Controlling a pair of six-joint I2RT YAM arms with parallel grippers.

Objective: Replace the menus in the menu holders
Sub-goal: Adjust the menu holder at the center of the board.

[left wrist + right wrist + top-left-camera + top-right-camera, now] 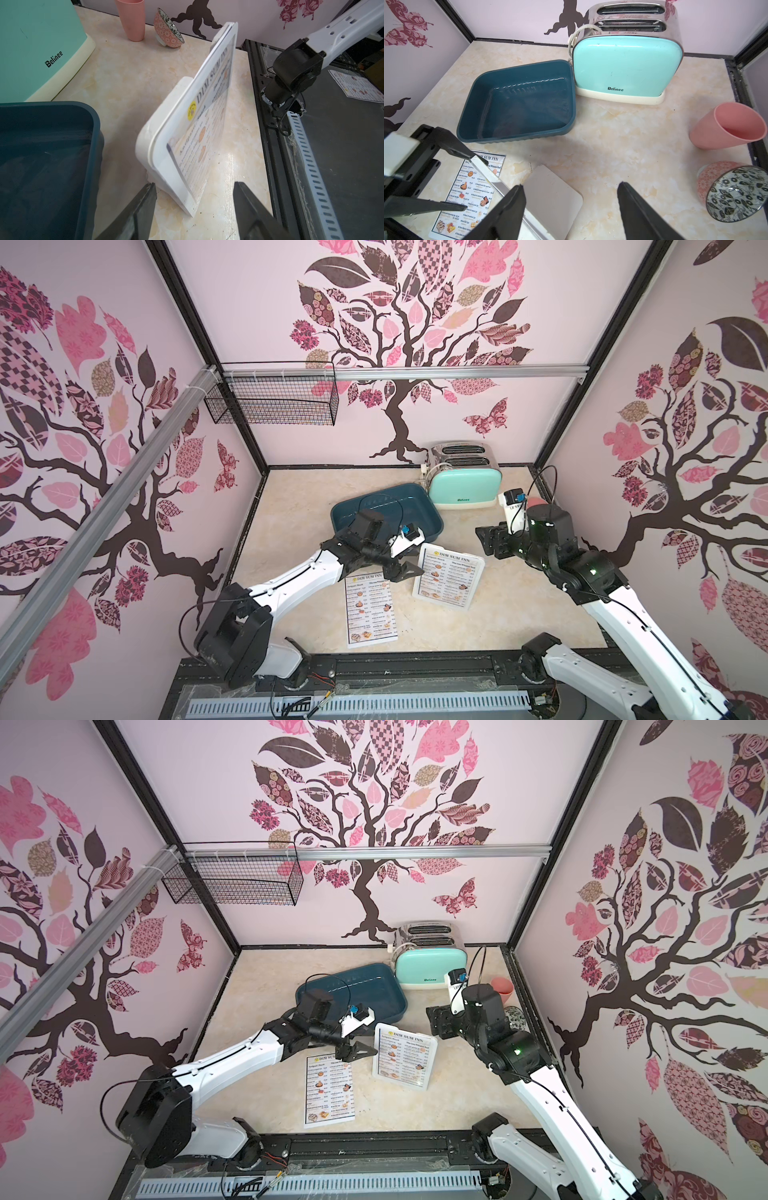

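**Nearest:** loose menu (371,605), headed "DIM SUM INN", flat on the table (519,614); we cannot tell whether it is removed or waiting.

**Next:** menu holder (164,133), upright, with a like menu (449,576) in it.
- Left jaws: wide apart, empty, just beside its edge, seemingly to steady it.
- Right jaws: open, empty, near its back.

**Beyond:** teal tray (517,137); toaster (625,66) marked "Belinee".

Links (291,578): white shells, small screw holes.
Joints (232,635): black, blocky housings.
Cables (181,624): thin black loops.
Grippers (195,183): black, tapered fingers (143,207).
Wrist cameras (409,536): white mounts, blue connectors.
LED (595,571): green, right arm.
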